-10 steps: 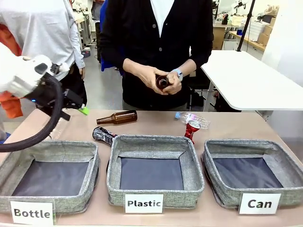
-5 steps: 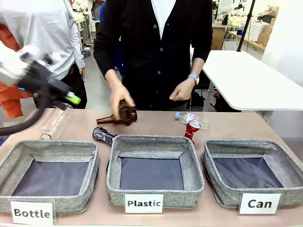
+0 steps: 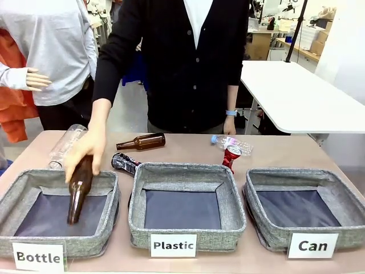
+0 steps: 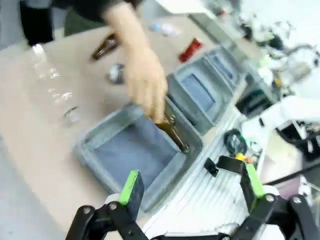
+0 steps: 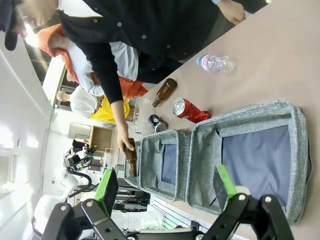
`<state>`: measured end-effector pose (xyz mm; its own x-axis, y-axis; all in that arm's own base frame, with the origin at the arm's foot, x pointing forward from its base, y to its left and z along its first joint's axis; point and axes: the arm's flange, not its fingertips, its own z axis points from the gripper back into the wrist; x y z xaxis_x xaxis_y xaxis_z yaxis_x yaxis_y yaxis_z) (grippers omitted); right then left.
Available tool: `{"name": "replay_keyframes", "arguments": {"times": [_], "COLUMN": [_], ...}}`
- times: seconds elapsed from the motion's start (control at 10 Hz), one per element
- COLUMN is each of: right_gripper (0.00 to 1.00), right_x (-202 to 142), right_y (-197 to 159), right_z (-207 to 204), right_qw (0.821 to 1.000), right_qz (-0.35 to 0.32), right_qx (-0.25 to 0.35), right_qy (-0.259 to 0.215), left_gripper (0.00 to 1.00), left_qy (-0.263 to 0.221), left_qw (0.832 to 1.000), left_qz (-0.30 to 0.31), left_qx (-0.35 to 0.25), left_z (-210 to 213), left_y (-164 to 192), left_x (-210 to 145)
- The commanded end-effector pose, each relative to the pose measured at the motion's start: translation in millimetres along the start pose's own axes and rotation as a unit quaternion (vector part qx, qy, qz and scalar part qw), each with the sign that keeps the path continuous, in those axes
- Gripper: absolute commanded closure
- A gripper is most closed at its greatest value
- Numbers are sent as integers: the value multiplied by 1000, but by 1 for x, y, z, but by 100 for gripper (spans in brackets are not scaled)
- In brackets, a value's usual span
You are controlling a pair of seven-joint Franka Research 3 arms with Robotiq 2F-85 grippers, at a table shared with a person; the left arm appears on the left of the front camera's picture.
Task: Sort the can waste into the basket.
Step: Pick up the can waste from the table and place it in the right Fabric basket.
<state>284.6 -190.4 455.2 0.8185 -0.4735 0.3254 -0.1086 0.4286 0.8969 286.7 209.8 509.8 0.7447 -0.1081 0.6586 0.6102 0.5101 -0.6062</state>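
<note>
Tan tabletop (image 3: 182, 149): red can (image 3: 231, 157) leans at the far right corner of the Plastic basket (image 3: 182, 169), patterned can (image 3: 125, 163) lies at its far left corner. Both are outside the Can basket (image 3: 302, 174). The Plastic basket sits between the patterned can and the Can basket.

Person's hand (image 3: 85, 153) holds a brown bottle (image 3: 78, 191) tilted into the Bottle basket (image 3: 34, 174).

Left tool (image 4: 192, 187) and right tool (image 5: 165, 186) have their jaws spread, holding nothing.

Basket labels are legible from the front.

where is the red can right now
In the front view, the red can sits on the table right of centre, at the far right corner of the Plastic basket, just in front of a clear plastic bottle.
</note>
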Motion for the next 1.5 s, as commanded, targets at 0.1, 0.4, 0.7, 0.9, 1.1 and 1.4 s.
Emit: {"name": "replay_keyframes", "arguments": {"times": [0.1,0.4,0.7,0.9,1.1,1.4], "right_gripper": [0,0,0,0,0,0], "right_x": [4,4,4,4,4,4], "right_y": [0,0,0,0,0,0], "right_z": [0,0,0,0,0,0], "right_qw": [1000,1000,1000,1000,1000,1000], "right_qz": [14,14,14,14,14,14], "right_qx": [11,11,11,11,11,11], "right_qy": [-8,-8,-8,-8,-8,-8], "left_gripper": [0,0,0,0,0,0], "left_qy": [-84,-95,-47,29,104,163], "left_qw": [993,992,992,987,967,937], "left_qz": [79,82,69,-2,-94,-160], "left_qx": [-3,14,93,156,214,263], "left_z": [37,16,-59,-138,-238,-345], "left_y": [44,24,-15,-23,-28,-33], "left_x": [-19,-24,47,107,149,173]}}
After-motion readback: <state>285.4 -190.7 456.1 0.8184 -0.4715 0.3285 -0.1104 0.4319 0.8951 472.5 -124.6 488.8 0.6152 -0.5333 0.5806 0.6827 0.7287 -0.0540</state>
